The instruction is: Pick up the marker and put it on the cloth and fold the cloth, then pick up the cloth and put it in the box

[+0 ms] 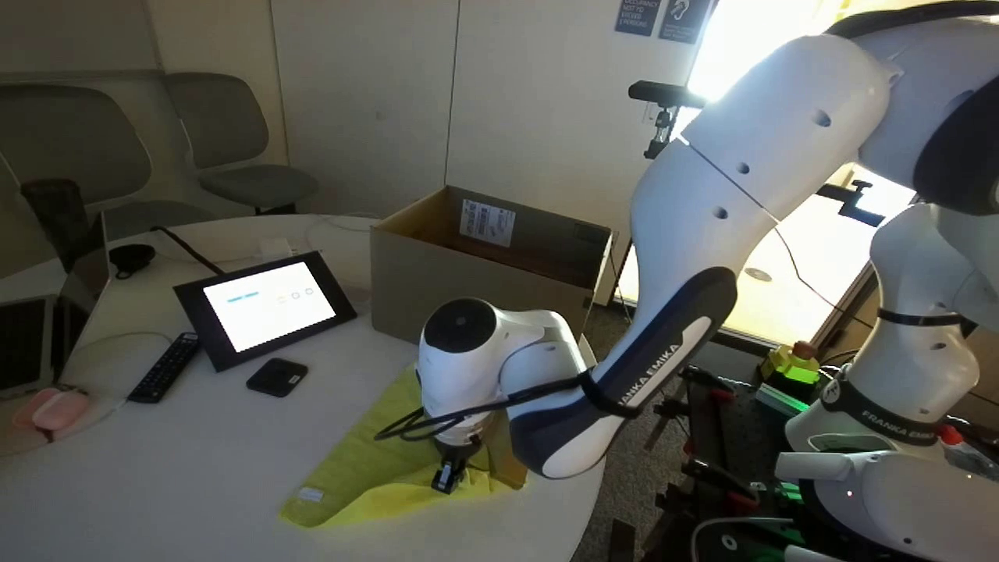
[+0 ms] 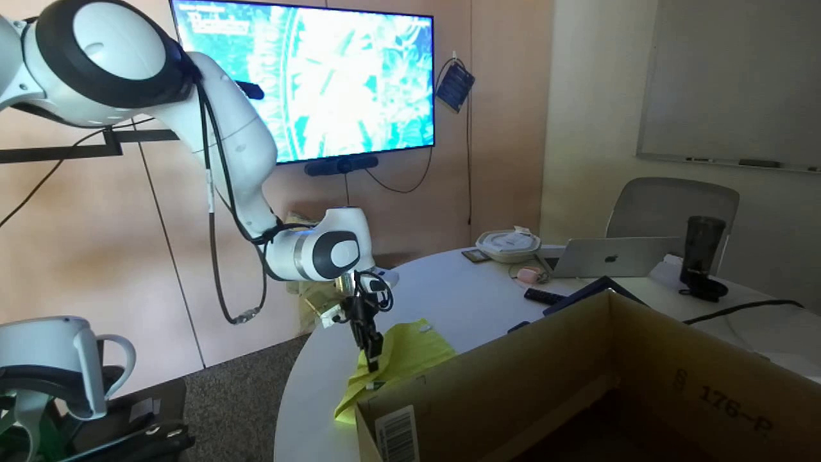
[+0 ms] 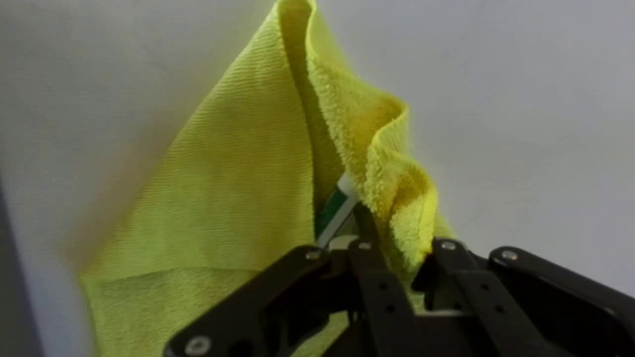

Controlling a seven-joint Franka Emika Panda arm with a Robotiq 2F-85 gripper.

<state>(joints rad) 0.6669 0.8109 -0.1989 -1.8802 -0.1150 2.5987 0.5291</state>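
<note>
Folding the cloth [image 3: 238, 188] over the marker [image 3: 335, 210], most likely, as the step in hand. Already done, judging from the wrist view: setting the marker on the cloth. Not yet done: finishing the fold, lifting the bundle, placing it in the box [image 1: 437, 273]. Gripping a bunched edge of the cloth with the tool [image 3: 399, 250], just beside the marker; too crowded there to say whether touching it. For the next move, probably best to carry the pinched edge past the marker toward the flatter part, low and slow, then lay it down and let go. Worth guarding against dragging the marker along or rolling it out of the fold.

As for the cloth: lying on the white worktop [image 1: 195, 476], near the box in both exterior views, partly hidden behind the box [image 2: 500, 378] in an exterior view. Looks thin, soft and yellow-green: finely ribbed on the flatter part, fuzzier along the turned-up edge, ruffled into waves by the pinch, bearing a small white tag [image 1: 310, 494] near a corner. Seeing only a green-and-white stretch of the marker, close against the ruffle and perhaps running on beneath it.
</note>
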